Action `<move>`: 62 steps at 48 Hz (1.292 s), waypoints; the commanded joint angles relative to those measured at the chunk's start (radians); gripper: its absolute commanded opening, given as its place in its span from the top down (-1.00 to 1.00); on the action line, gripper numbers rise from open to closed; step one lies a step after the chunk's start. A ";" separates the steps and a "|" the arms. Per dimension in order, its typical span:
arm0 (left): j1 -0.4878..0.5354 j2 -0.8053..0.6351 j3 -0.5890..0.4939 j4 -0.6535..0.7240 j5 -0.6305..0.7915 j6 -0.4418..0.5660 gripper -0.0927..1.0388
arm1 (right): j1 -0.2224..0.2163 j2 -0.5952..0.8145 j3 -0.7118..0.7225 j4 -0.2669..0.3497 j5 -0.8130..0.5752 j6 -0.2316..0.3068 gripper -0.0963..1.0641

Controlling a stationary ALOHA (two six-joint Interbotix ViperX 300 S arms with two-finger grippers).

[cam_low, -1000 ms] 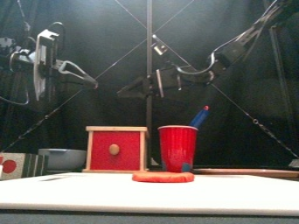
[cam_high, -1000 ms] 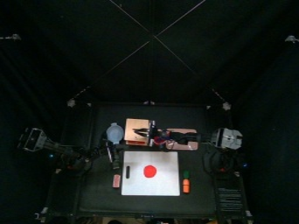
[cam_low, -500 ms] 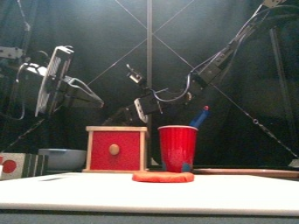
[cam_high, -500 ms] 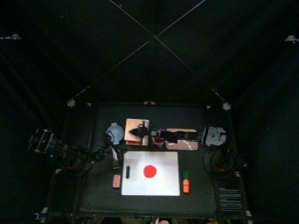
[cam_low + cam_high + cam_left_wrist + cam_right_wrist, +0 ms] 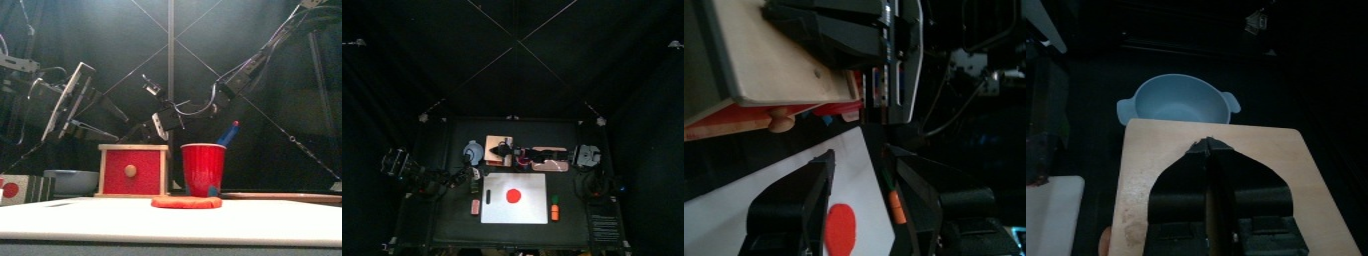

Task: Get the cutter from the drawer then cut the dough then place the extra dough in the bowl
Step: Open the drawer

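One cutter: I see none on the tabletop, so I take it to be inside the shut drawer (image 5: 134,171).
Drawer: its red front sits flush in the box (image 5: 500,147), and the knob (image 5: 780,122) is free with nothing on it.
Box: at the tabletop's back edge, left of middle.
Right gripper (image 5: 1207,148): jaws pressed together on nothing, poised over the box's top. I can't tell whether it touches.
Right, change: a second ago it hung high. By half a second ago it had dropped over the box, and it has held there since.
Left gripper (image 5: 858,165): jaws apart and empty, in the air near the board's back left corner. It is aimed at the drawer front, well apart from the knob.
Left, change: a second ago that arm stood upright and high. Now it is lower and tipped toward the box.
Meaning: I read the right as set to pin the box while the left goes for the knob. The fetch is barely begun.
Dough (image 5: 186,201): a red disc, uncut, lying flat on the board (image 5: 536,180) at the tabletop's front middle.
Bowl (image 5: 1177,100): empty, just beside the box on its left.
Cup (image 5: 203,168): red, near the box's right side, with a blue knife (image 5: 230,132) standing in it.
Risk: if I pull with the box unpinned, I expect it to slide toward the board.
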 commanded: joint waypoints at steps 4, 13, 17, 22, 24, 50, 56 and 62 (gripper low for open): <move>0.037 0.044 -0.040 -0.020 0.029 -0.095 -0.60 | 0.014 -0.017 -0.023 -0.002 0.002 0.000 0.81; 0.057 0.124 -0.089 -0.020 0.061 -0.144 -0.60 | 0.025 -0.017 -0.038 0.002 0.002 0.000 0.81; 0.071 0.166 -0.115 -0.020 0.071 -0.146 -0.60 | 0.028 -0.017 -0.043 0.003 0.002 0.000 0.81; 0.092 0.206 -0.138 -0.018 0.081 -0.144 -0.60 | 0.032 -0.015 -0.043 0.002 0.002 0.000 0.81; 0.101 0.219 -0.147 -0.018 0.086 -0.143 -0.60 | 0.034 -0.011 -0.041 0.002 0.002 0.000 0.81; 0.192 0.275 -0.173 -0.011 0.106 -0.095 -0.60 | 0.040 -0.008 -0.014 0.006 0.002 0.000 0.81; 0.198 0.282 -0.189 0.002 0.107 -0.064 -0.60 | 0.041 -0.008 -0.006 0.006 0.002 0.003 0.81; 0.199 0.296 -0.199 0.000 0.106 -0.026 -0.57 | 0.044 -0.008 -0.002 0.009 0.002 0.008 0.81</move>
